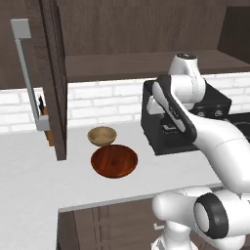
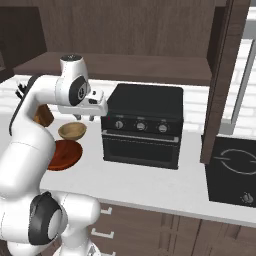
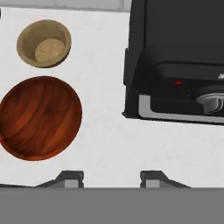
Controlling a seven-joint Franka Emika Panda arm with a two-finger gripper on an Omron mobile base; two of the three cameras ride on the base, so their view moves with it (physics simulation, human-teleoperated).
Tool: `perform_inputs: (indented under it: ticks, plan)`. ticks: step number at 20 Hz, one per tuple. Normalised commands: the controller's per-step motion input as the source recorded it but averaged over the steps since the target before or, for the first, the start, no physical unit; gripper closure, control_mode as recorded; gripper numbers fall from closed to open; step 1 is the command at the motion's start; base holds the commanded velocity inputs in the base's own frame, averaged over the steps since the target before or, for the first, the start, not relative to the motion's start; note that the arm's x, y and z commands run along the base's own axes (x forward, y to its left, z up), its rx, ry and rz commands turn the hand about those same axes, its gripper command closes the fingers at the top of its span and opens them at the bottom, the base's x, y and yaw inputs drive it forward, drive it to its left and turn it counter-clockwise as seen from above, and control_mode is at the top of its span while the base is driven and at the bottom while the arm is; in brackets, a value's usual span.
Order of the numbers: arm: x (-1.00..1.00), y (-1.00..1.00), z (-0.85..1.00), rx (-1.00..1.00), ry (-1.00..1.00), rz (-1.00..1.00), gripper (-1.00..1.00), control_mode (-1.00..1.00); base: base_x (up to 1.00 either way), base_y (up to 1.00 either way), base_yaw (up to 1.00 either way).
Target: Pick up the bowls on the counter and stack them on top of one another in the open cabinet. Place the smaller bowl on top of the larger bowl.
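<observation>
The small light tan bowl [image 1: 102,135] [image 2: 72,131] [image 3: 44,43] sits on the light counter [image 1: 29,176] [image 3: 105,92], just behind the wide dark reddish-brown bowl [image 1: 114,160] [image 2: 64,153] [image 3: 40,117]. The two stand side by side, nearly touching. My gripper [image 2: 85,119] [image 3: 111,177] hangs open above the counter, right of the bowls and in front of the black oven, holding nothing. The open cabinet's shelf [image 1: 122,66] [image 2: 125,67] runs above, bare, and its door [image 1: 54,73] with the grey bar handle [image 1: 27,78] stands swung out at the left.
A black countertop oven [image 1: 217,100] [image 2: 142,125] [image 3: 175,57] stands right of the bowls. A knife block [image 1: 47,133] [image 2: 43,115] sits by the wall behind the door. A black cooktop [image 2: 235,170] lies at the far right, past another dark cabinet panel [image 2: 225,75].
</observation>
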Motion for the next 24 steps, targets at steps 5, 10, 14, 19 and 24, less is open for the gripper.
perform_inputs:
  ticks: [5,10,14,19,24]
  plan:
    - [-0.02,0.37,-0.26,-0.13,0.0,-0.02,-1.0,-1.0,0.0,0.0,0.0]
    - [0.13,1.0,-0.81,-0.2,0.01,-0.01,-1.0,-1.0,0.0,0.0,0.0]
    - [0.61,0.59,-0.61,-0.08,0.0,-0.09,-1.0,-1.0,0.0,0.0,0.0]
    - [0.43,0.35,-0.13,-0.01,-0.05,0.0,-1.0,-1.0,0.0,0.0,0.0]
    - [0.14,0.55,-0.2,-0.04,-0.17,0.24,-1.0,-1.0,0.0,0.0,0.0]
